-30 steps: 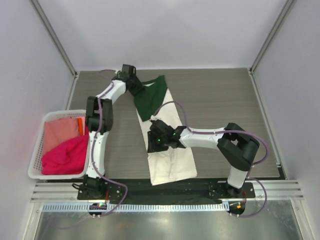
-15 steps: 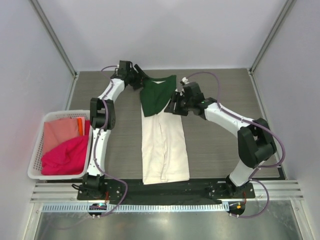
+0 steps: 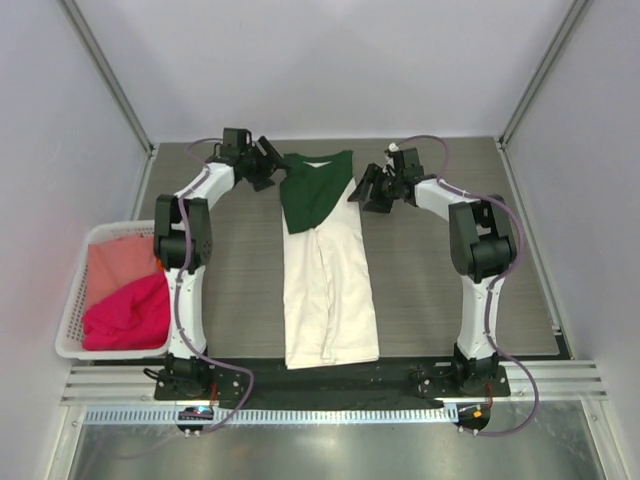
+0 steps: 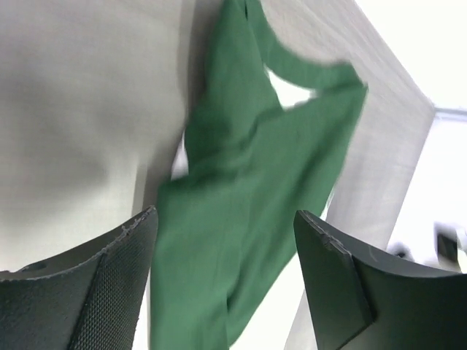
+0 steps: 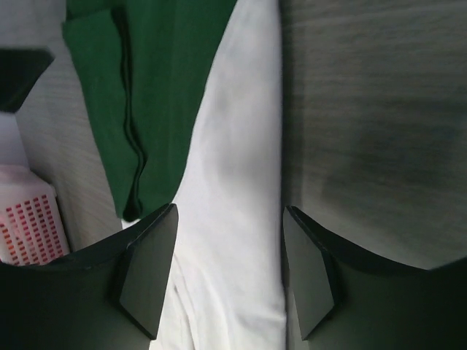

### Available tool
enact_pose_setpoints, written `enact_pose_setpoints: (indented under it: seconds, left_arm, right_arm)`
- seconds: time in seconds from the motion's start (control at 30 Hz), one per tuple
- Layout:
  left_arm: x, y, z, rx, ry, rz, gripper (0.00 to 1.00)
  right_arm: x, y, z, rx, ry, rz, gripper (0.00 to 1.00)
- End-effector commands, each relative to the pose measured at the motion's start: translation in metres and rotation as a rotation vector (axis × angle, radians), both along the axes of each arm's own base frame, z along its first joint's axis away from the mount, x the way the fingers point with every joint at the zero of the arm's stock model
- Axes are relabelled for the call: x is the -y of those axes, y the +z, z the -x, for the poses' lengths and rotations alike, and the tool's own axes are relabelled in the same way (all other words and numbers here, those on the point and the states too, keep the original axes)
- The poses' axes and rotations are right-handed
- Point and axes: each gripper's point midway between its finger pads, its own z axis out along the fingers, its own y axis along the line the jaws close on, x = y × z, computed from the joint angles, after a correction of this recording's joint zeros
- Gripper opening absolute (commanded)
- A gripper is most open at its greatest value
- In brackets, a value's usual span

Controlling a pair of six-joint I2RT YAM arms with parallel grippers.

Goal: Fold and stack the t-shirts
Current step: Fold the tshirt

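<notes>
Desk centre: cream t-shirt flat, green fabric over its far end. Left claw, right claw both open, empty. Risk: green layer looks loose; next pinch may drag it askew.

Overhead view from behind, wrist views close and low, all sharing green fabric
</notes>
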Motion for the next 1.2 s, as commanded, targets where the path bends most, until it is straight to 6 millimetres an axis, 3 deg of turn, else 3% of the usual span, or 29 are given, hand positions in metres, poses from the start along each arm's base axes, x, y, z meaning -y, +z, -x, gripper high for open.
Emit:
enact_pose_setpoints:
  seconds: [0.0, 0.03, 0.17, 0.2, 0.23, 0.3, 0.33, 0.47, 0.53, 0.57, 0.6, 0.63, 0.67, 0.7, 0.77, 0.8, 0.83, 0.9, 0.93, 0.97, 1.0, 1.03, 1.07, 1.1, 1.13, 1.17]
  left_arm:
    - [-0.005, 0.066, 0.011, 0.163, -0.023, -0.003, 0.76]
    - [-0.007, 0.049, 0.022, 0.123, -0.021, -0.003, 0.75]
    - [-0.002, 0.025, 0.037, 0.048, -0.023, 0.027, 0.64]
    - [-0.001, 0.02, 0.038, 0.035, -0.023, 0.036, 0.64]
    - [0.0, 0.007, 0.039, 0.01, -0.021, 0.042, 0.62]
    - [0.002, -0.001, 0.037, -0.005, -0.018, 0.056, 0.55]
    - [0.005, -0.012, 0.037, -0.023, -0.025, 0.068, 0.54]
    - [0.006, -0.022, 0.027, -0.025, -0.018, 0.075, 0.52]
    - [0.007, -0.024, 0.022, -0.024, -0.015, 0.078, 0.48]
    - [0.007, -0.035, 0.02, -0.039, -0.011, 0.078, 0.45]
    - [0.009, -0.03, 0.013, -0.025, -0.01, 0.086, 0.42]
    - [0.01, -0.032, 0.009, -0.025, -0.011, 0.091, 0.38]
    - [0.012, -0.035, 0.006, -0.026, -0.015, 0.098, 0.28]
    - [0.012, -0.051, 0.003, -0.047, -0.011, 0.098, 0.22]
    - [0.015, -0.046, -0.013, -0.022, -0.002, 0.118, 0.2]
    - [0.015, -0.061, -0.017, -0.04, 0.004, 0.12, 0.2]
    - [0.018, -0.05, -0.029, -0.005, 0.004, 0.134, 0.2]
    - [0.017, -0.051, -0.039, -0.003, 0.009, 0.137, 0.21]
    - [0.018, -0.059, -0.041, -0.012, 0.003, 0.14, 0.24]
    - [0.019, -0.047, -0.047, 0.011, -0.012, 0.139, 0.39]
    - [0.017, -0.034, -0.048, 0.033, -0.018, 0.139, 0.56]
    - [0.015, -0.028, -0.046, 0.04, -0.015, 0.131, 0.61]
    - [0.011, -0.04, -0.034, 0.019, -0.015, 0.109, 0.65]
    - [0.007, -0.036, -0.027, 0.02, -0.008, 0.093, 0.7]
    - [0.003, -0.032, -0.021, 0.031, 0.004, 0.074, 0.75]
    - [0.0, 0.004, -0.017, 0.1, -0.002, 0.057, 0.8]
  right_arm:
    - [0.001, 0.027, -0.042, 0.087, -0.007, -0.093, 0.65]
    - [0.005, 0.026, -0.048, 0.084, -0.016, -0.102, 0.63]
    - [0.006, 0.008, -0.068, 0.064, -0.024, -0.12, 0.61]
    - [0.005, 0.011, -0.074, 0.074, -0.021, -0.132, 0.6]
    - [0.002, -0.005, -0.075, 0.047, -0.015, -0.139, 0.59]
    - [-0.007, -0.001, -0.082, 0.058, -0.001, -0.2, 0.57]
    - [-0.009, -0.01, -0.082, 0.043, 0.0, -0.216, 0.57]
    - [-0.015, -0.021, -0.088, 0.037, 0.002, -0.248, 0.54]
    - [-0.014, -0.029, -0.092, 0.026, -0.009, -0.251, 0.45]
    - [-0.014, -0.029, -0.095, 0.028, -0.015, -0.25, 0.4]
    - [-0.014, -0.029, -0.1, 0.035, -0.026, -0.246, 0.28]
    - [-0.012, -0.032, -0.104, 0.035, -0.038, -0.243, 0.23]
    - [-0.012, -0.038, -0.107, 0.029, -0.046, -0.241, 0.18]
    - [-0.012, -0.034, -0.114, 0.045, -0.05, -0.244, 0.1]
    - [-0.01, -0.033, -0.124, 0.055, -0.069, -0.251, 0.05]
    - [-0.009, -0.035, -0.132, 0.064, -0.082, -0.252, 0.01]
    - [-0.003, -0.034, -0.139, 0.067, -0.106, -0.257, 0.01]
    - [0.001, -0.033, -0.152, 0.082, -0.122, -0.272, 0.02]
    - [0.001, -0.032, -0.155, 0.083, -0.122, -0.28, 0.1]
    - [0.0, -0.028, -0.155, 0.087, -0.103, -0.297, 0.25]
    - [-0.001, -0.019, -0.156, 0.099, -0.094, -0.303, 0.52]
    - [-0.002, -0.013, -0.153, 0.108, -0.079, -0.301, 0.57]
    - [0.0, -0.009, -0.15, 0.125, -0.07, -0.285, 0.6]
    - [0.003, -0.017, -0.139, 0.099, -0.075, -0.262, 0.61]
    - [0.006, 0.01, -0.135, 0.144, -0.07, -0.254, 0.62]
    - [0.009, 0.02, -0.129, 0.157, -0.075, -0.238, 0.62]
